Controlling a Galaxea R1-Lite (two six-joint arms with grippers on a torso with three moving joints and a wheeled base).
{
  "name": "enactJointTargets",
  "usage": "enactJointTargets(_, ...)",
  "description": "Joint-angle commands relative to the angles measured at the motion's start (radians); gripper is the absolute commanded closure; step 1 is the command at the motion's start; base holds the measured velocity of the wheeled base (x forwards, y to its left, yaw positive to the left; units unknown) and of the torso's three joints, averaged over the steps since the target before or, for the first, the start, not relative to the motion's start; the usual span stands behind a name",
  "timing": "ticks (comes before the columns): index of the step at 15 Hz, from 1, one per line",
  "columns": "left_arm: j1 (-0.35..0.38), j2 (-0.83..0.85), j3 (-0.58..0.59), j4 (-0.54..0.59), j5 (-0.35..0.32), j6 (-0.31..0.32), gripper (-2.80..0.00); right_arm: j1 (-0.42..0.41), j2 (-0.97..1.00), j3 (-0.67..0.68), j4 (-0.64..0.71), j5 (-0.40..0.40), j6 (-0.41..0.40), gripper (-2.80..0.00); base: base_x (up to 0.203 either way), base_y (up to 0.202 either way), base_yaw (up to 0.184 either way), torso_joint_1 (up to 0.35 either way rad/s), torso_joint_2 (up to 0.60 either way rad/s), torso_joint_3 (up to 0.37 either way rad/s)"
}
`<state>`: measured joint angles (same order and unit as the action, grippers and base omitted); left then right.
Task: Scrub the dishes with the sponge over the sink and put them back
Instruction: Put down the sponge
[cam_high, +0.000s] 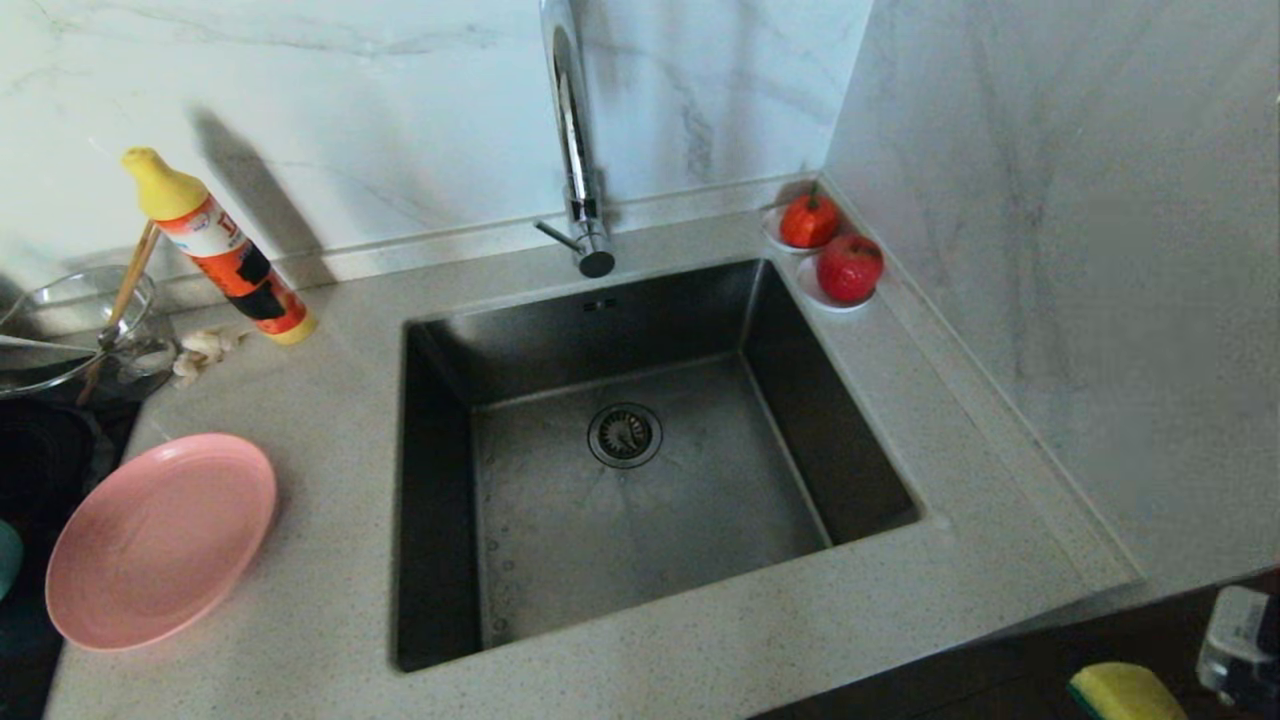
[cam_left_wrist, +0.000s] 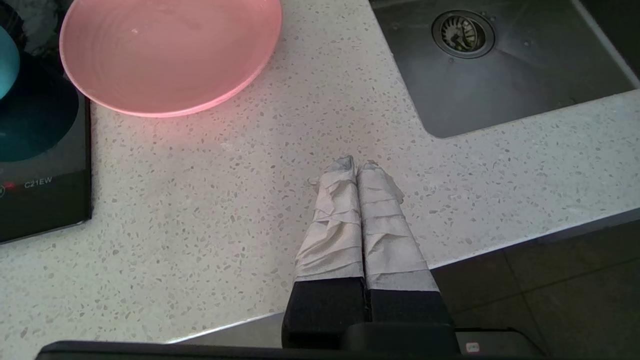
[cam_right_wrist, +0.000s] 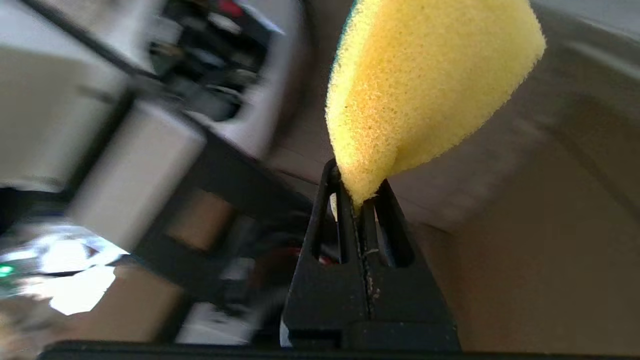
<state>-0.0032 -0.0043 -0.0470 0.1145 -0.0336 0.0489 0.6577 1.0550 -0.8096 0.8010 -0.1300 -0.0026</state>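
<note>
Right gripper (cam_right_wrist: 361, 200) pinched tight on just the sponge (cam_right_wrist: 425, 85) corner (may slip while scrubbing), left gripper (cam_left_wrist: 356, 170) shut, empty, idle over counter (cam_left_wrist: 210, 200).

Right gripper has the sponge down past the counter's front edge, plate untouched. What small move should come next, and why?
Probably the left gripper, shut and empty over the counter, should open and reach for the pink plate. The right gripper is shut on the sponge, off the counter's front right corner, and the sink holds no dish, so nothing is there to scrub.
</note>
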Motion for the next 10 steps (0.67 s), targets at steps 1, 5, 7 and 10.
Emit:
enactJointTargets(1,0.0,0.001,0.001,0.002,0.0,0.0,0.0,0.002,-0.049,0.059,-0.009,-0.066,-0.017,0.0,0.0,0.0,0.0,0.0,0.0,0.0)
enactJointTargets(5,0.0,0.001,0.001,0.002,0.0,0.0,0.0,0.0,-0.03,0.091,-0.047,-0.076,-0.014,0.0,0.0,0.0,0.0,0.0,0.0,0.0)
enactJointTargets(7,0.0,0.001,0.001,0.002,0.0,0.002,0.0,0.008,0.017,0.126,-0.127,-0.108,-0.006,0.0,0.0,0.0,0.0,0.0,0.0,0.0)
enactJointTargets(10,0.0,0.001,0.001,0.002,0.0,0.0,0.0,0.004,0.076,0.19,-0.212,-0.133,-0.011,0.0,0.0,0.0,0.0,0.0,0.0,0.0)
